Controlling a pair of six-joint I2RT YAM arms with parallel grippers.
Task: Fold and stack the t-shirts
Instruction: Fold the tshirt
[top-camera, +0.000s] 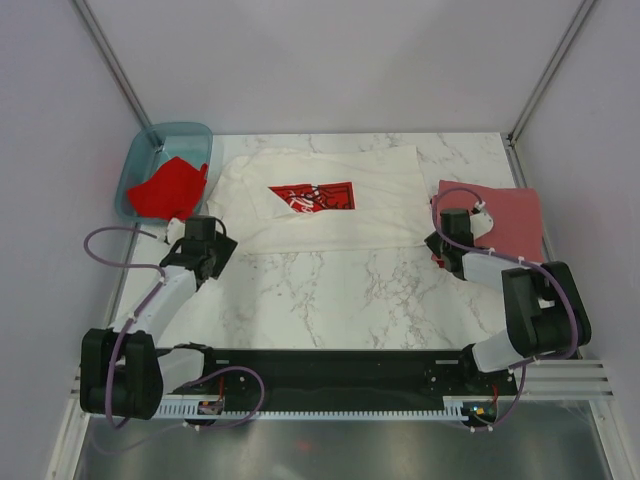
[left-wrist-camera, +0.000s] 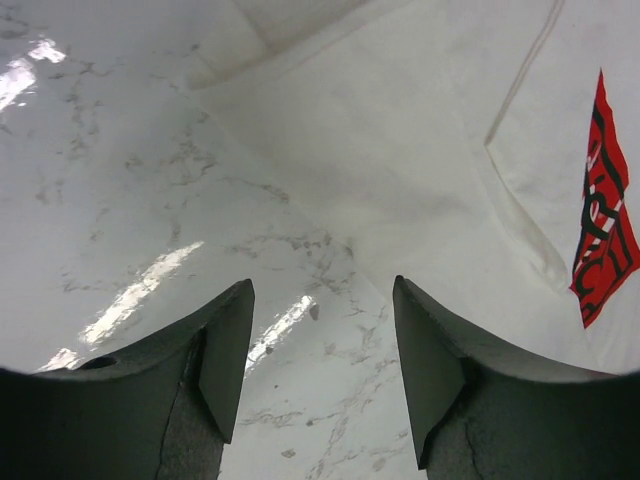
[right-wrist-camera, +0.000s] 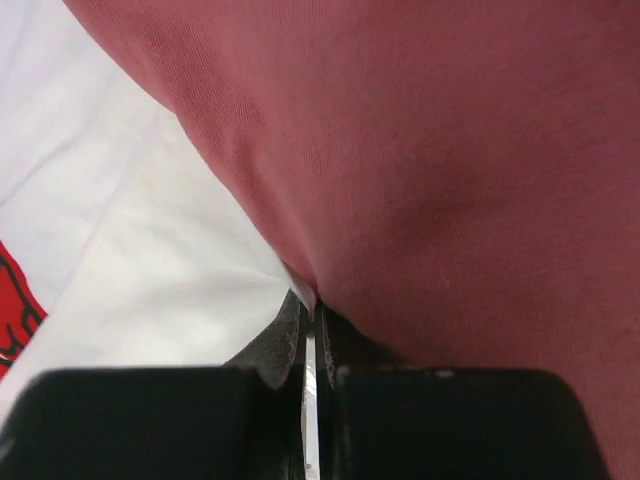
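Note:
The white t-shirt (top-camera: 330, 215) lies spread flat at the back of the table, its red-and-black print (top-camera: 312, 195) facing up. My left gripper (top-camera: 215, 242) is at the shirt's near left corner. In the left wrist view it (left-wrist-camera: 322, 300) stands open over bare marble, with the white cloth (left-wrist-camera: 420, 130) just ahead and nothing between the fingers. My right gripper (top-camera: 440, 245) is at the shirt's near right corner. There it (right-wrist-camera: 310, 305) is shut on a thin edge of white cloth (right-wrist-camera: 150, 250), and the brick-red t-shirt (right-wrist-camera: 420, 130) presses against it. That brick-red shirt (top-camera: 505, 215) lies folded at the right.
A teal plastic tub (top-camera: 150, 150) stands at the back left and holds the bright red t-shirt (top-camera: 168, 188). Marble tabletop (top-camera: 330, 300) stretches between the shirts and the arm bases. Frame posts rise at both back corners.

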